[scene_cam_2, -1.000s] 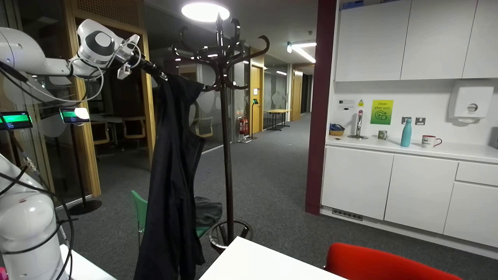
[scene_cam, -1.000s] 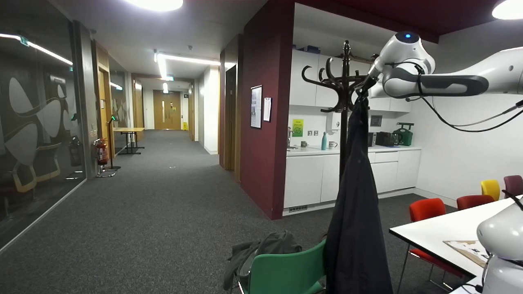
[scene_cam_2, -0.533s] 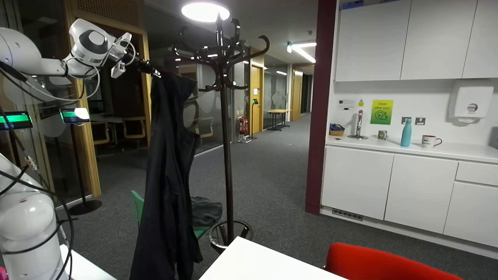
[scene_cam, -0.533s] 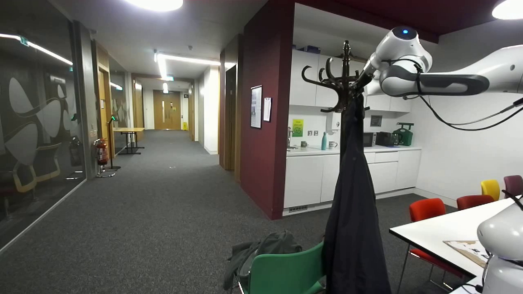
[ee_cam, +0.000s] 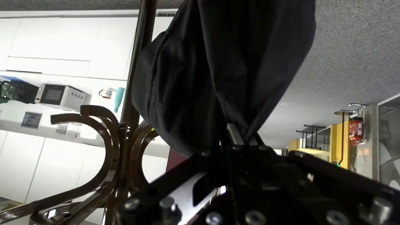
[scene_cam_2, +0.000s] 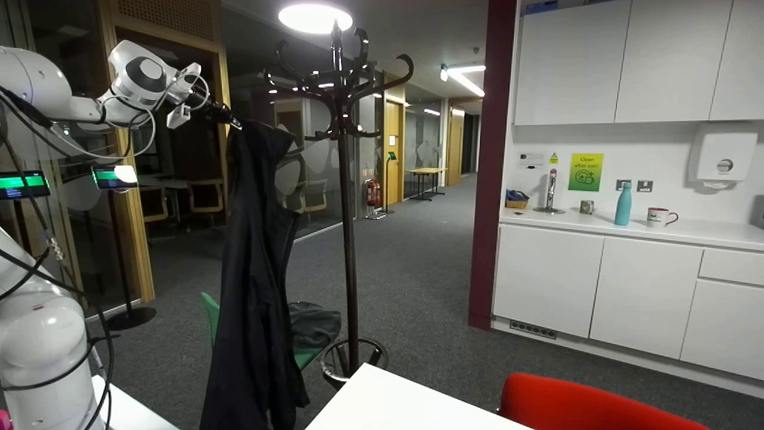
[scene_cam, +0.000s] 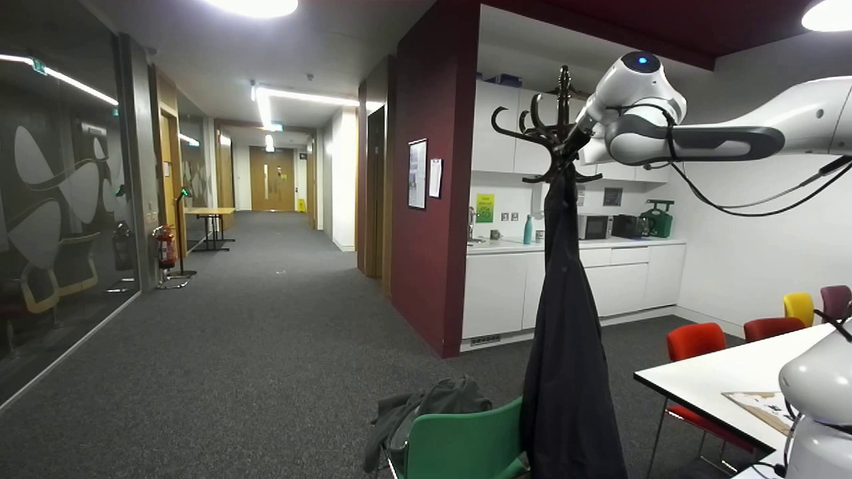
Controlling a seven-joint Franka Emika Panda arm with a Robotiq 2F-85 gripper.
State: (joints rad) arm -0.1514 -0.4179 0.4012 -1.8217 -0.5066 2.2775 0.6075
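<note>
Near the stand (scene_cam_2: 348, 239), a dark coat (scene_cam_2: 253, 269) hangs from the gripper (scene_cam_2: 237, 124), fingers (ee_cam: 235, 134) pinching its top. Recommended: firm pinch, slow travel to limit swing, cloth guided clear of the chair (scene_cam: 459, 446); present contact there cannot be told.

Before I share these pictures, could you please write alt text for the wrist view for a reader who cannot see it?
A black garment pinched in the tool fills the upper middle of this upside-down picture. A brown coat stand, white cupboards and a microwave are at left, a fire extinguisher at right.
</note>
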